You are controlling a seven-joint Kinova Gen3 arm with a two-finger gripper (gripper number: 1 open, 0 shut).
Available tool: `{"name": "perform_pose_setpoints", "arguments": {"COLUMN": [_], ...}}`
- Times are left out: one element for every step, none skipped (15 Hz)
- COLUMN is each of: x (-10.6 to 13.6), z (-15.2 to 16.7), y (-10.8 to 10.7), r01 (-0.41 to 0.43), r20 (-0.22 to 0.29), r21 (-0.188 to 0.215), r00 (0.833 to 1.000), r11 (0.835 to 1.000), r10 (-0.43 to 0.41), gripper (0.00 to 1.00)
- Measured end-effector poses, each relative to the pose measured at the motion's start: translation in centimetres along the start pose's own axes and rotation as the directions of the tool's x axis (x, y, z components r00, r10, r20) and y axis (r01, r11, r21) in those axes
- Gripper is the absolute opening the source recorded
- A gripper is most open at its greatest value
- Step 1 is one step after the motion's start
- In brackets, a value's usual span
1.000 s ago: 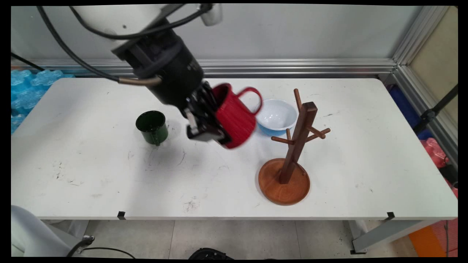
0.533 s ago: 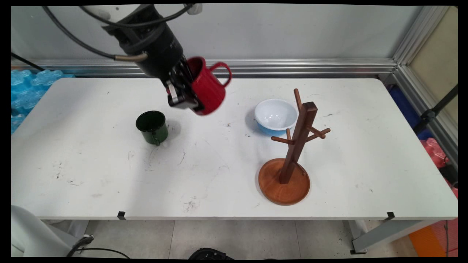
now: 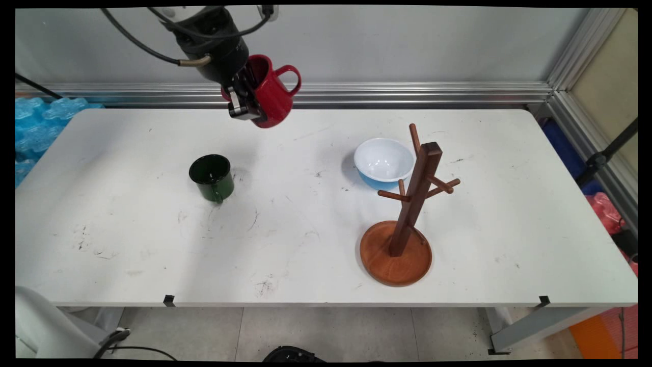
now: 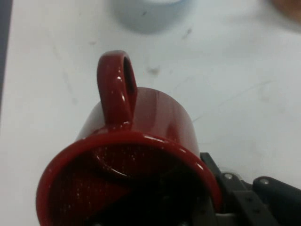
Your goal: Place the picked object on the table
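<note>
The gripper (image 3: 244, 104) is pinching the rim wall of a red mug (image 3: 270, 94) and holding it tilted high over the tabletop's (image 3: 305, 229) far edge; the mug looks hard, shiny, slippery and breakable, so its rim or handle seems the best place to hold.

The gripper (image 3: 243, 102) hangs high over the table's far edge, tilted, jaws apparently clamped shut.

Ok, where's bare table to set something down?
Bare: the table left and front of the green mug, between it and the bowl, and right of the mug tree. Crowded: bowl beside tree.
</note>
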State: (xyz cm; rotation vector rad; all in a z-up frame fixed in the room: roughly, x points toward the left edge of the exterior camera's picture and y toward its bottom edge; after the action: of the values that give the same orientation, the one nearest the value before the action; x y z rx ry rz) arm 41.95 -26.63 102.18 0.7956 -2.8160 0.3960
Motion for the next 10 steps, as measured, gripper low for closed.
{"name": "perform_pose_setpoints", "arguments": {"x": [-0.2, -0.3, -0.4, -0.6, -0.7, -0.9, -1.0, -1.3, -1.4, -1.6], "z": [0.8, 1.5, 2.0, 2.7, 3.2, 4.0, 4.5, 5.2, 5.7, 6.5], "y": [-1.0, -1.8, -2.3, -3.1, -3.6, -4.3, -4.8, -5.5, -5.9, -6.6], "r01": [-0.012, -0.025, -0.034, -0.048, -0.057, -0.073, -0.082, -0.098, -0.109, -0.124], "r20": [0.017, 0.031, 0.041, 0.054, 0.063, 0.076, 0.085, 0.099, 0.109, 0.123], "r21": [0.009, 0.015, 0.017, 0.019, 0.02, 0.018, 0.015, 0.01, 0.007, 0.001], "r00": [1.0, 0.999, 0.999, 0.997, 0.996, 0.995, 0.993, 0.99, 0.988, 0.985], "r11": [1.0, 1.0, 0.999, 0.999, 0.998, 0.997, 0.997, 0.995, 0.994, 0.992], "r10": [0.012, 0.024, 0.033, 0.047, 0.056, 0.071, 0.081, 0.097, 0.108, 0.123], "gripper": [0.0, 0.0, 0.0, 0.0, 0.0, 0.0, 0.0, 0.0, 0.0, 0.0]}}
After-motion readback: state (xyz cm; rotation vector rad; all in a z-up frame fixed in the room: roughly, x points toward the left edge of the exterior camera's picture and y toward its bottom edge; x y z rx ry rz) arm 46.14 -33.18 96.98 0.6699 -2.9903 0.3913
